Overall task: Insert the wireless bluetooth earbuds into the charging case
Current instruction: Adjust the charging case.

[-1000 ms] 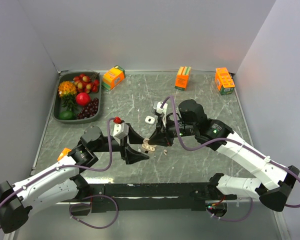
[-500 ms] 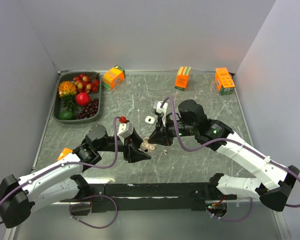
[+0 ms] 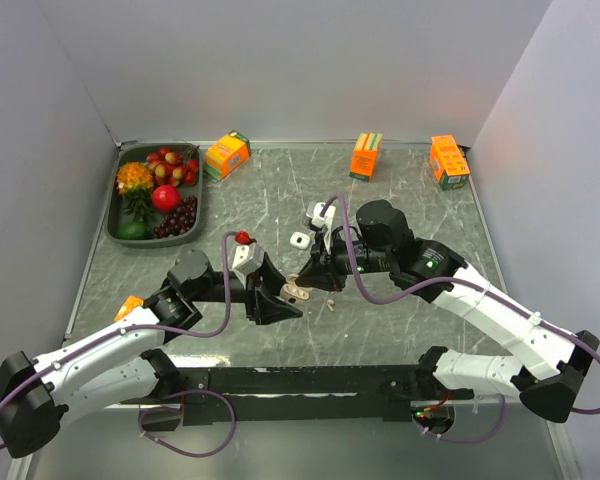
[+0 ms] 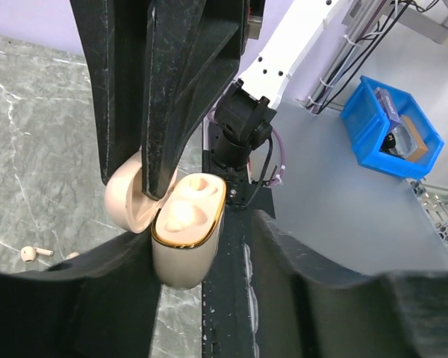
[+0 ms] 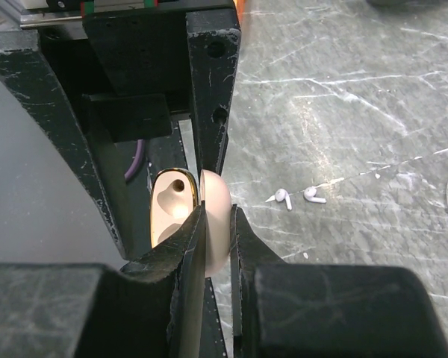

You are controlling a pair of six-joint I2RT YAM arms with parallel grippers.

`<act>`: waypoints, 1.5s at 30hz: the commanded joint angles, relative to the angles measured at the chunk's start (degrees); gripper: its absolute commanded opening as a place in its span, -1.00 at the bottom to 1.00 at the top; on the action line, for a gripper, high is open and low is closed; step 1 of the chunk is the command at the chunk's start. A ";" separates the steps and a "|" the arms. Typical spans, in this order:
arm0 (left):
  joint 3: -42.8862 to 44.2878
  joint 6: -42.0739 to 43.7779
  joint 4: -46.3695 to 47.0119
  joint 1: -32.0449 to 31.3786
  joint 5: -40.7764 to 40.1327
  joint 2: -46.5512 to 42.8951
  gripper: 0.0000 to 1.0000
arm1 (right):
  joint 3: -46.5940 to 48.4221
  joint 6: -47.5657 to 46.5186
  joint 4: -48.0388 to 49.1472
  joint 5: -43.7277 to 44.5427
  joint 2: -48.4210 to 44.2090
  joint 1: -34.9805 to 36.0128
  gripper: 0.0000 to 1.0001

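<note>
Pale grey walls (image 3: pixel 280 60) left, far and right; grey marbled tabletop (image 3: pixel 400 200). Dark tray of fruit (image 3: pixel 112 212) far left, three orange cartons (image 3: pixel 365 156) along the far edge. Centre: left gripper (image 3: pixel 283 300) is closing on the body of the open beige rounded plastic charging case (image 4: pixel 185 246), and right gripper (image 3: pixel 313 280) pinches its lid. Tiny white plastic earbuds (image 5: pixel 282 198) lie loose on the tabletop, near right of it.

This is a robotics lab test cell. Around both sets of jaws spreads a grey marbled tabletop (image 3: pixel 280 200), boxed in by plain pale panel walls (image 3: pixel 280 60). Behind the jaws, the two arms are bolted to a black base rail (image 3: pixel 300 380) and trail looped purple cables (image 3: pixel 378 297). Past the left gripper (image 4: pixel 175 239), right of its jaws and beyond the table edge, a blue plastic parts bin (image 4: pixel 392 123) sits on a grey bench (image 4: pixel 336 194), with bundled wires (image 4: pixel 366 22) above it.
</note>
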 commanded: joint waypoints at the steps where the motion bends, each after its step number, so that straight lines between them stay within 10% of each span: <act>1: 2.48 -0.74 2.94 -0.30 1.27 0.41 -0.01 | 1.02 -0.51 2.17 0.04 -1.70 0.60 -1.00; 13: 3.00 0.05 1.45 -0.30 0.83 1.21 -0.13 | 1.02 -0.51 1.99 0.04 -2.32 0.60 -1.00; 16: 2.48 -0.03 1.88 -0.30 0.48 1.21 -0.25 | 1.11 -0.33 1.99 -0.66 -2.40 0.78 -1.00; 20: 1.95 0.23 2.50 -0.30 -0.57 0.77 -0.97 | 0.93 -0.16 2.34 -1.89 -2.67 0.86 -1.00; 28: 0.55 2.95 1.44 -0.30 -3.65 -1.25 -0.98 | 1.55 0.90 2.43 -3.64 -2.49 0.95 -0.99; 34: -0.86 4.71 0.74 -0.39 -5.41 -3.71 -0.98 | 2.42 2.13 2.51 -3.12 -2.41 1.04 -0.18; 35: -0.95 4.80 0.48 -0.39 -5.59 -4.06 -0.98 | 2.60 3.78 2.86 -3.03 -2.49 1.04 0.45; 38: -1.74 4.80 0.39 -0.39 -6.38 -4.68 -0.98 | 3.74 5.12 3.39 -2.33 -2.76 0.95 0.99; 45: -2.44 4.71 -0.66 -0.39 -8.40 -5.65 -0.98 | 4.80 7.32 4.27 1.61 -3.63 1.04 0.99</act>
